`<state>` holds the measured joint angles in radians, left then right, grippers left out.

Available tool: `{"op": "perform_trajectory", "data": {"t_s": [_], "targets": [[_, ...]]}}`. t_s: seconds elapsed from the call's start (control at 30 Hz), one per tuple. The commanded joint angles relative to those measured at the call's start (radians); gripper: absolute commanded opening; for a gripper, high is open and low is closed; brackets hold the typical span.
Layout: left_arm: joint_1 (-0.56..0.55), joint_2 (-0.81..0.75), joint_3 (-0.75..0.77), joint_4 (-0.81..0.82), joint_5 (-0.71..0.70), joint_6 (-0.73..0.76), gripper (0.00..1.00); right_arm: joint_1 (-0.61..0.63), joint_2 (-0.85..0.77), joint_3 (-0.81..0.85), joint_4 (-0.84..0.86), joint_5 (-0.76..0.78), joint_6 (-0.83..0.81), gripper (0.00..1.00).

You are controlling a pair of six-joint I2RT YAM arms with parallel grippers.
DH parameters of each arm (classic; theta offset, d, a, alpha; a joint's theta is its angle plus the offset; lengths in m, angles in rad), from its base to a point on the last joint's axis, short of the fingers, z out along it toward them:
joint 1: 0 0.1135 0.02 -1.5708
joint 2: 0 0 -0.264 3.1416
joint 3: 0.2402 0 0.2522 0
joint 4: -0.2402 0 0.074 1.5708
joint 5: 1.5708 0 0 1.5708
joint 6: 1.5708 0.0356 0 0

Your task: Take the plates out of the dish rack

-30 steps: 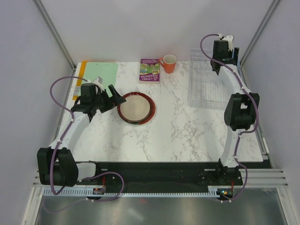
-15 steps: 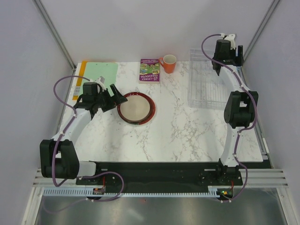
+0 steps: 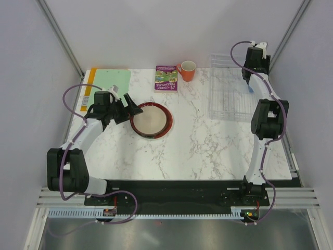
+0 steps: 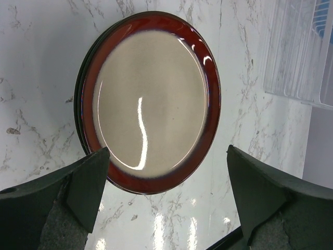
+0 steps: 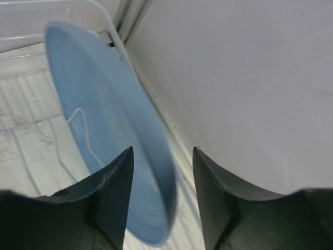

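Looking from top external: dish rack (image 3: 229,99) is set on the right part of the marble table (image 3: 208,140). Light blue plate (image 3: 250,89) is seen only as a sliver at the rack's right edge, under right gripper (image 3: 249,83). Red-rimmed plate w/ cream centre (image 3: 151,120) lies flat, well left of the rack. Left gripper (image 3: 126,108) is held just past that plate's side away from the rack, jaws fully apart, nothing held. Orange mug (image 3: 187,70) and book (image 3: 166,78) lie left of the rack's far corner. Bare marble between rack and red-rimmed plate is judged ample for a set-down path.

Left wrist: both fingers are seen clear of the red-rimmed plate. A darker rim shows beneath it, poss. a second plate, not certain. If this arm were swung toward the rack, the rim could be clipped and the plate shoved.

Right wrist: blue plate stands tilted on edge in the rack. Its upper rim is straddled by the fingers, part-way apart, w/ a gap on the wall side, so no firm hold is judged.

Risks:
- A pinch on the thin glazed rim alone could let the plate pivot or slip.
- Rack wire could be snagged by the lower rim and the rack dragged.
- The wall is close on the rack's right, so little room is left there. Open room is up and toward the rack's left.
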<state>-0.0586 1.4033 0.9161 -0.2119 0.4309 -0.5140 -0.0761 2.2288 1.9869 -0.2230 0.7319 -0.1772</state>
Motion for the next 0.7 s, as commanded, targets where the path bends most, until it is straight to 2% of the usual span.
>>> {"op": "perform_trajectory", "data": {"t_s": [0.0,0.03,0.07,0.1,0.17,0.3,0.4,0.57,0.67], "targets": [[0.002,0.014,0.006,0.048,0.034,-0.003,1.0,-0.004,0.025,0.049,-0.045,-0.126,0.051,0.47],[0.002,0.014,0.004,0.049,0.037,-0.003,1.0,-0.004,0.028,0.05,-0.055,-0.129,0.054,0.41],[0.002,0.016,0.004,0.049,0.035,-0.006,1.0,-0.004,0.031,0.055,-0.061,-0.131,0.058,0.22],[0.002,0.016,0.0,0.049,0.035,-0.006,1.0,-0.004,0.031,0.056,-0.064,-0.131,0.062,0.13],[0.002,0.013,-0.003,0.052,0.034,-0.007,1.0,-0.004,0.025,0.059,-0.062,-0.126,0.064,0.02],[0.002,0.011,-0.011,0.06,0.043,-0.017,1.0,0.002,0.011,0.07,-0.052,-0.06,0.05,0.0],[0.002,0.013,-0.013,0.068,0.055,-0.02,1.0,0.021,-0.009,0.052,-0.004,0.056,-0.01,0.0],[0.002,0.017,-0.019,0.071,0.069,-0.023,1.0,0.07,-0.067,-0.064,0.215,0.277,-0.198,0.0],[0.002,0.014,-0.022,0.074,0.075,-0.023,1.0,0.102,-0.093,-0.103,0.356,0.345,-0.266,0.0]]}}
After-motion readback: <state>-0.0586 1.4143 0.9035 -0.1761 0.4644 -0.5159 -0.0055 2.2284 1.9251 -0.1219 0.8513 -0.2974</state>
